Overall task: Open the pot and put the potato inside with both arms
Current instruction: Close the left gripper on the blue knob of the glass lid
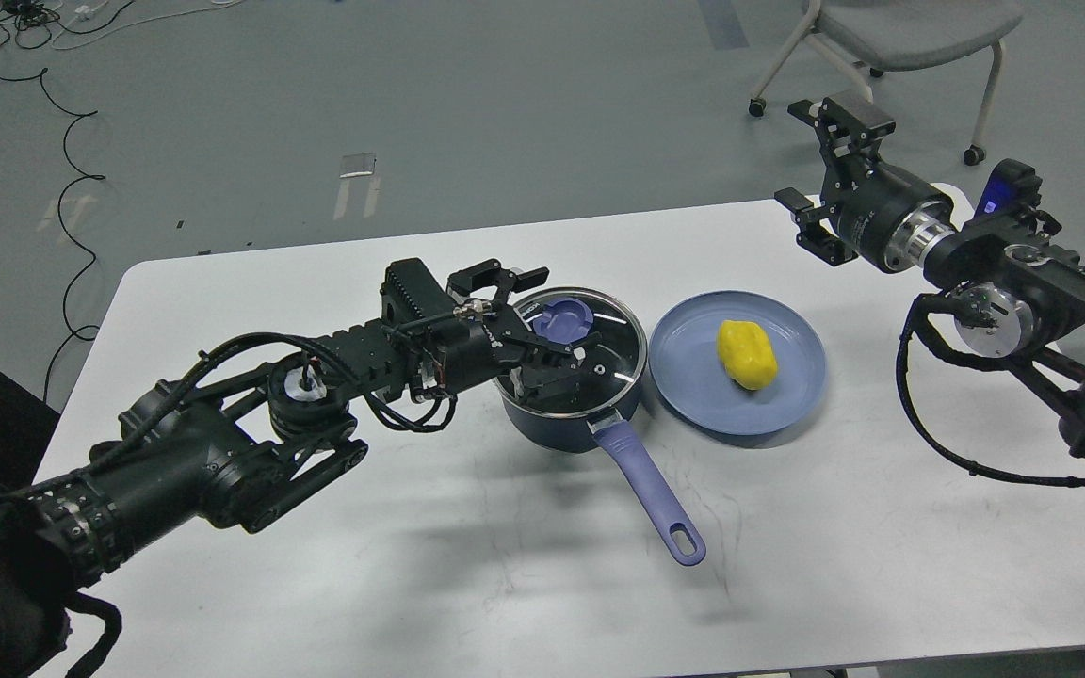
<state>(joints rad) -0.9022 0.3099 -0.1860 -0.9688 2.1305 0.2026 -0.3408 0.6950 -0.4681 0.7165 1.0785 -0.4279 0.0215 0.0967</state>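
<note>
A dark blue pot (pixel 569 414) with a long purple handle (pixel 648 493) stands mid-table, covered by a glass lid (pixel 610 350) with a purple knob (pixel 563 322). My left gripper (pixel 547 315) is open, its fingers on either side of the knob, one behind it and one in front over the lid. A yellow potato (pixel 747 353) lies on a blue plate (pixel 688 377) right of the pot. My right gripper (pixel 816 155) is open and empty, raised over the table's far right edge, well apart from the potato.
The white table (pixel 505 565) carries only the pot and plate. A grey wheeled chair (pixel 900 28) stands behind at the right. Cables (pixel 62 169) lie on the floor at the left.
</note>
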